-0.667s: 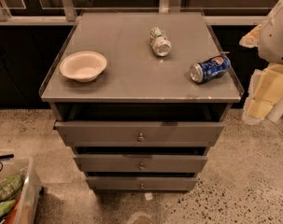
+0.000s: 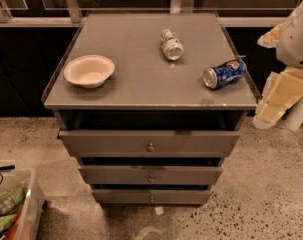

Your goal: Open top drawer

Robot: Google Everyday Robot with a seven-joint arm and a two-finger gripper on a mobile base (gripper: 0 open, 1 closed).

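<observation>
The top drawer (image 2: 149, 143) is the widest of three grey metal drawers, with a small round knob (image 2: 150, 147) at its centre. It stands pulled out a little from under the cabinet top, with a dark gap above its front. The gripper (image 2: 278, 98), cream-coloured on a white arm (image 2: 297, 34), hangs at the right edge of the camera view. It is beside the cabinet's right front corner, apart from the drawer and its knob, and holds nothing that I can see.
On the grey cabinet top (image 2: 136, 79) lie a white bowl (image 2: 89, 70), a silver can (image 2: 171, 44) and a blue Pepsi can (image 2: 224, 74) on its side. Two narrower drawers (image 2: 150, 175) sit below. A bin with snack bags (image 2: 13, 209) stands on the speckled floor at lower left.
</observation>
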